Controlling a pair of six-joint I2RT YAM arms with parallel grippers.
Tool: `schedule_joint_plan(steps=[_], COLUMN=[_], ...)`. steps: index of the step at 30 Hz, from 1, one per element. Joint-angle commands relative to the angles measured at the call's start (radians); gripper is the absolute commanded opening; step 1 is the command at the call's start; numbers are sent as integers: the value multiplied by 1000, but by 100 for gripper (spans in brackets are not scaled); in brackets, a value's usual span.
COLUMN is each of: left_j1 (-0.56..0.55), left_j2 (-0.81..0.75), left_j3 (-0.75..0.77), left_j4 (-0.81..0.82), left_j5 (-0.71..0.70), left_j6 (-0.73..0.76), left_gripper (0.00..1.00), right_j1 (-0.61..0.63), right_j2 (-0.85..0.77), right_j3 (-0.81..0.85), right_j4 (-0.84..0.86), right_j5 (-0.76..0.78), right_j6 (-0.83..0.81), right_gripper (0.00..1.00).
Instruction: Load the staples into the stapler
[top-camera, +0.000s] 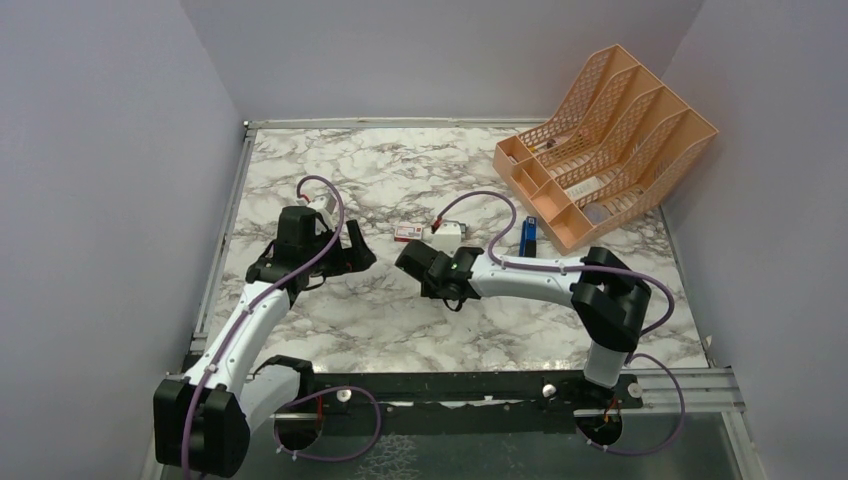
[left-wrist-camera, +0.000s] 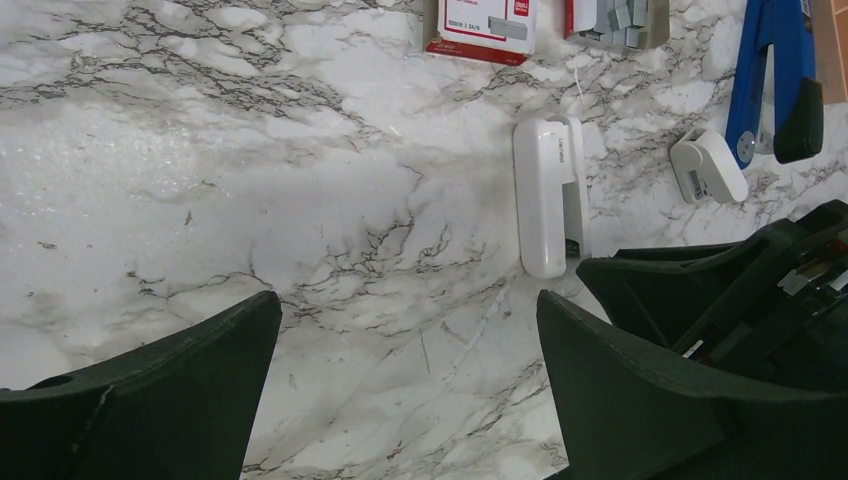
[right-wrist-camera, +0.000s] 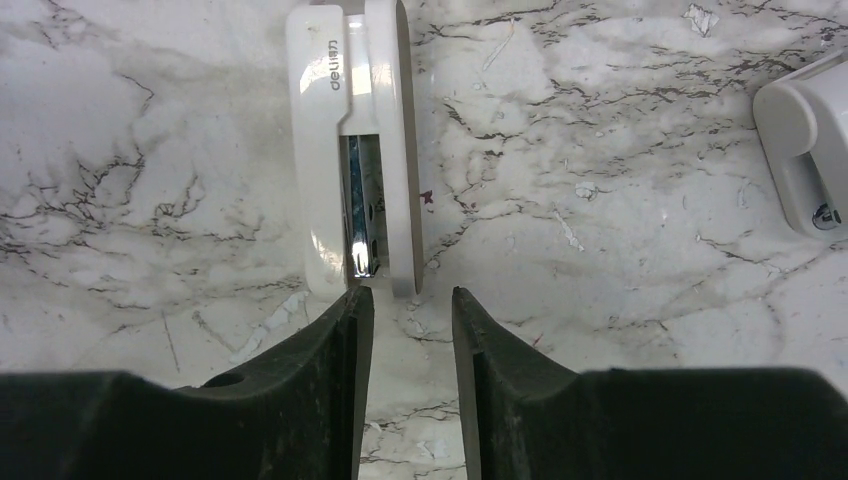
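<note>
Two pincers hang low over the marble table (top-camera: 370, 320). The left pincer (left-wrist-camera: 408, 330) gapes at its widest, empty, likely on standby. The right pincer (right-wrist-camera: 410, 300) has fingers narrowly apart, clamping nothing, tips at the near end of the stapler (right-wrist-camera: 350, 150); contact I cannot tell. That white stapler lies on its side, silver channel showing, likely so it can be gripped and opened. Farther off, grey staples (left-wrist-camera: 615, 18) sit in an open box (left-wrist-camera: 570, 18) beside a red-and-white box (left-wrist-camera: 480, 22).
</note>
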Motion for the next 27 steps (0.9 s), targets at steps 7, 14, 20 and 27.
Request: schedule_joint_plan(steps=[7, 14, 20, 27], left_j1=[-6, -7, -6, -7], left_j2=[20, 54, 67, 95], left_j3=[5, 12, 11, -19], left_j4=[-12, -7, 21, 98], left_j5=[-50, -1, 81, 134], left_j6=[-14, -8, -11, -94], left_gripper=[98, 99, 99, 99], right_j1=[-28, -89, -187, -255], right_j2=[25, 13, -55, -118], right_j3=[-25, -97, -223, -372], right_j4=[92, 244, 385, 618], right_j5=[9, -159, -388, -797], right_j6=[-94, -205, -242, -288], right_gripper=[37, 18, 1, 1])
